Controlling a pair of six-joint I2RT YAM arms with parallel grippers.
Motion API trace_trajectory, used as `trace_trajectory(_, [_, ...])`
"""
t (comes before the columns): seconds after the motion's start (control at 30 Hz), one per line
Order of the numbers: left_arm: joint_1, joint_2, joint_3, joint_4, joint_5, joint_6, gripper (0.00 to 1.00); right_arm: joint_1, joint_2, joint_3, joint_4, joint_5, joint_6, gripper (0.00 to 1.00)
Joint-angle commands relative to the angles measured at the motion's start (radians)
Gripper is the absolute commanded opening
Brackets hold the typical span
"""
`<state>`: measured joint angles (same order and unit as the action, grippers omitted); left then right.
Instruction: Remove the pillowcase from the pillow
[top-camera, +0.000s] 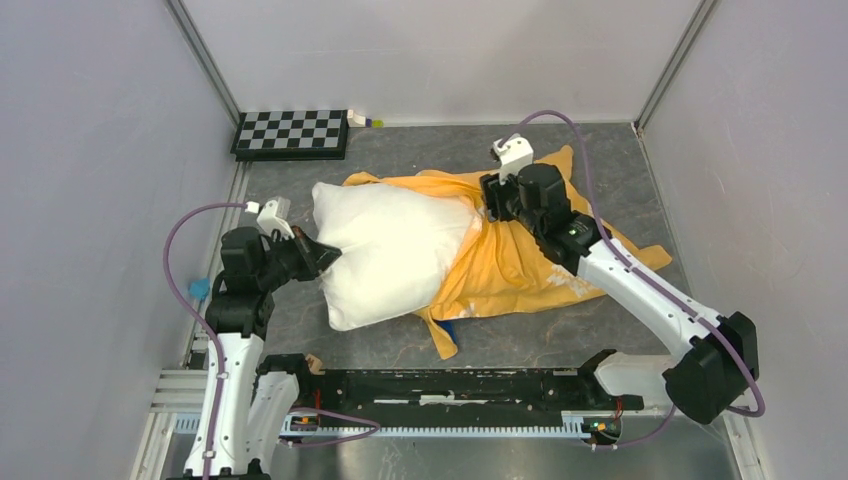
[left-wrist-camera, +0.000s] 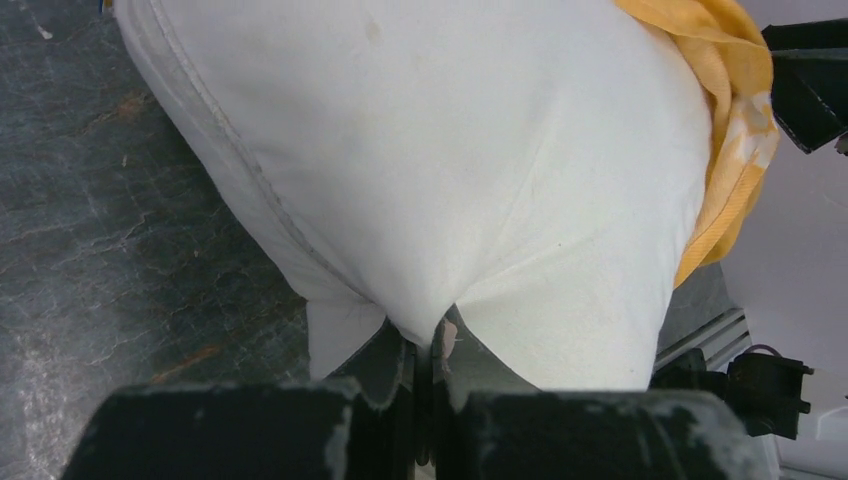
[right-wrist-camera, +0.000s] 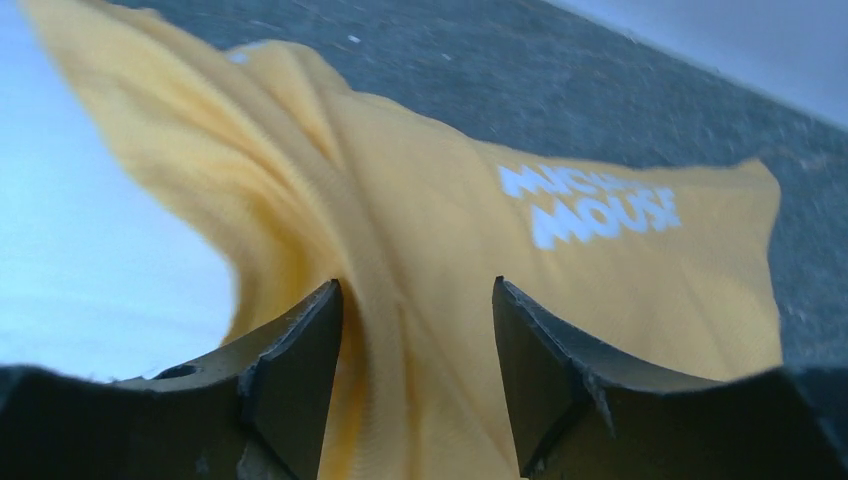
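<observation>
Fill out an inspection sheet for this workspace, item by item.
Surface: dark grey stone-look table, bare around the job.
Job's things: white pillow mostly bare, its right end inside the bunched orange pillowcase, which trails off to the right.
Clutter: checkerboard at the far left, small white and green object beside it.
Grippers: left hand shut on the pillow's left end; right hand open, pillowcase fabric lying between its fingers.
Cables: a purple cable loops off the left arm, another off the right.
Surroundings: pale walls; black rail at the near edge.
</observation>
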<state>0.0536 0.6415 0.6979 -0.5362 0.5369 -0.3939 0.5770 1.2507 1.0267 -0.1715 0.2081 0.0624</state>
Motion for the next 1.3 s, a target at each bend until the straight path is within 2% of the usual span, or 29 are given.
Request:
trace_trajectory(0.0, [0.007,-0.041,0.005,0.16,0.084,0.0,0.02,0.123,0.019,0.134,0.004,-0.059,-0.113,0.67])
trace_trajectory(0.13, [0.008,-0.048,0.001,0.159,0.116,0.014,0.02,0.216,0.099,0.235,-0.006,0.006,-0.15,0.84])
trace_trajectory(0.2, [0.006,-0.054,0.0,0.159,0.136,0.022,0.02,0.252,0.151,0.297,-0.011,0.055,-0.165,0.89])
trace_trajectory(0.47, [0.006,-0.081,-0.008,0.163,0.146,0.022,0.02,0.316,0.401,0.542,-0.093,0.261,-0.254,0.92])
trace_trajectory(0.77, [0.006,-0.091,-0.004,0.166,0.155,0.027,0.02,0.314,0.652,0.729,-0.194,0.467,-0.261,0.9])
trace_trajectory(0.87, [0.006,-0.1,-0.007,0.165,0.143,0.028,0.02,0.287,0.683,0.731,-0.207,0.524,-0.234,0.85])
trace_trajectory(0.97, [0.006,-0.103,-0.007,0.164,0.149,0.028,0.02,0.206,0.702,0.73,-0.234,0.528,-0.175,0.81])
trace_trajectory(1.1, [0.005,-0.132,-0.009,0.169,0.15,0.025,0.02,0.065,0.711,0.682,-0.238,0.422,-0.116,0.74])
trace_trajectory(1.27, [0.006,-0.161,-0.013,0.177,0.14,0.023,0.02,-0.052,0.736,0.637,-0.268,0.433,-0.064,0.69])
